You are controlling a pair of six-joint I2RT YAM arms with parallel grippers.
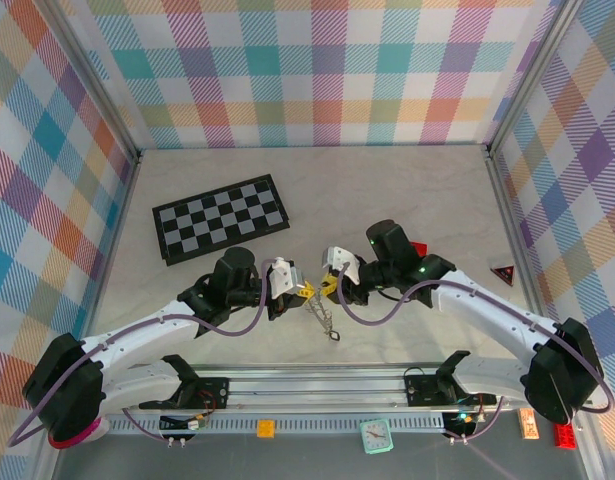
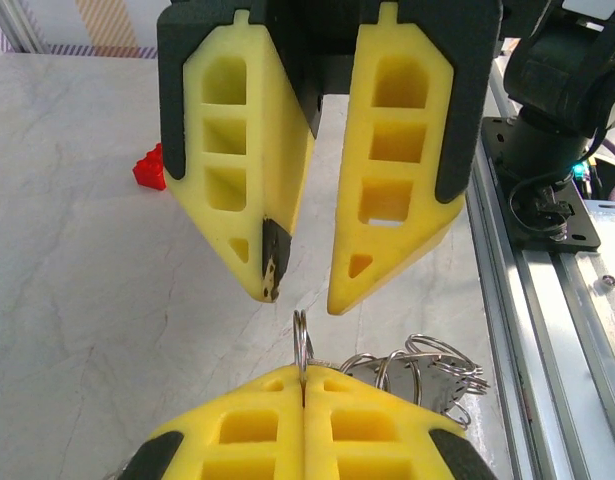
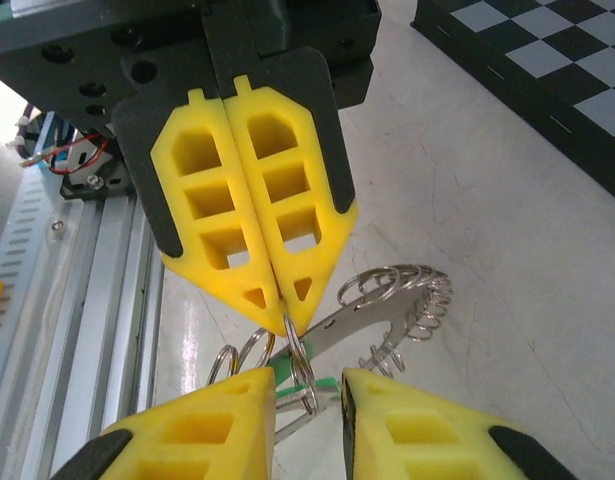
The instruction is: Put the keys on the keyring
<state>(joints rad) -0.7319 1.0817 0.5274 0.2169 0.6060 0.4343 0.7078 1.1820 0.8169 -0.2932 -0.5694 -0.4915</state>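
Your left tool [image 3: 279,318] was pressed together on a loop of the keyring [image 3: 397,300], low in the centre of the top view. Your right tool [image 2: 299,295] stood spread opposite, with nothing in its gap. Neither key looked threaded, so I judge the threading was yet to do.

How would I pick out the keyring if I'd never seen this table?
Find the black-and-white chessboard on the pale table; just right of it and nearer, the left claw and right claw face each other. The keyring hangs there, pinched in the left claw: thin silvery wire with a loopy, chain-like rim, unlike the yellow foam around it.
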